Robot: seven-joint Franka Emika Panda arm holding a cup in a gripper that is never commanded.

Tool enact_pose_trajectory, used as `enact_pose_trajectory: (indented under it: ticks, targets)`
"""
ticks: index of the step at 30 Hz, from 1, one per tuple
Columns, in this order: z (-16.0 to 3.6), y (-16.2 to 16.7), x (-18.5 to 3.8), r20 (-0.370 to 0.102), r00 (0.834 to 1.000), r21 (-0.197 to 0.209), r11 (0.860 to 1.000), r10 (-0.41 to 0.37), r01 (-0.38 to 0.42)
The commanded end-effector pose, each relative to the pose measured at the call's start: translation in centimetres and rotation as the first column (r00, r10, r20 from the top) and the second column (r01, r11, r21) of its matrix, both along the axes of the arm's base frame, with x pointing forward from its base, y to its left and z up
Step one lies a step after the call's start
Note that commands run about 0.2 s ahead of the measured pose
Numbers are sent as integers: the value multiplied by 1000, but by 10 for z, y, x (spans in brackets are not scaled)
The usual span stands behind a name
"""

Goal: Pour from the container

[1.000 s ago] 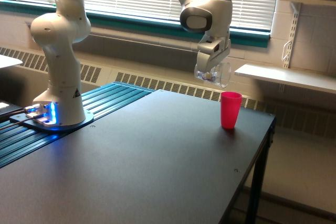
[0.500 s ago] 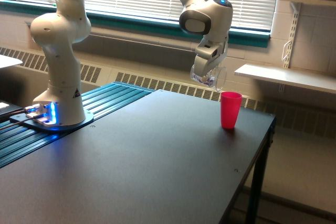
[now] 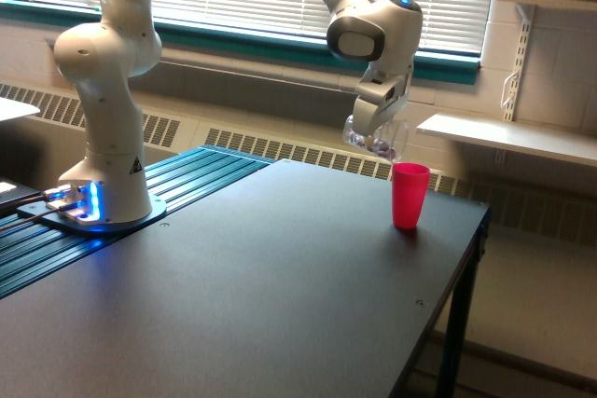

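Nearest: dark tabletop [image 3: 280, 286], broad bare surface. Pink cup [image 3: 409, 195] upright near the far corner on the exterior view's right, close to the edge. Above it, gripper [image 3: 377, 128] grasping the clear container [image 3: 379, 141], tilted, mouth just above the cup's rim.

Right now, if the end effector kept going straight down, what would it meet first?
Probably the pink cup: the end effector, pointing sideways, holds the tilted clear cup just above its rim. Depth is unclear; it might reach the black table instead.

Cup [image 3: 409, 195] on table [image 3: 280, 295] near its far edge, container [image 3: 378, 140] just above it, toward the exterior view's left, arm base [image 3: 103, 90] far left.
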State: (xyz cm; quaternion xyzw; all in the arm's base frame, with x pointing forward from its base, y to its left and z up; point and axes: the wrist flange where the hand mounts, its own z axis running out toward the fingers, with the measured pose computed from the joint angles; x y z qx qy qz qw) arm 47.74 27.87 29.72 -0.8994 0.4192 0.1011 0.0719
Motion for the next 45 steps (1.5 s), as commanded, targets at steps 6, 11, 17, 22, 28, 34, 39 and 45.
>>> enact_pose_trajectory:
  ticks: [6, 11, 17, 22, 28, 34, 39, 45]
  targets:
    - [2, 16, -1, -30, 999, 4, 1000, -19, 19]
    - [2, 21, -2, -38, 999, 5, 1000, -21, 21]
    - [2, 23, 1, -49, 998, 12, 999, -33, 33]
    - [4, 23, 4, -50, 998, 9, 999, -39, 39]
    - [5, 25, 7, -57, 997, 14, 999, -48, 49]
    - [4, 26, 8, -68, 996, 13, 998, -59, 60]
    - [5, 26, 10, -74, 995, 19, 997, -72, 74]
    - [6, 27, 12, -84, 993, 29, 996, -83, 85]
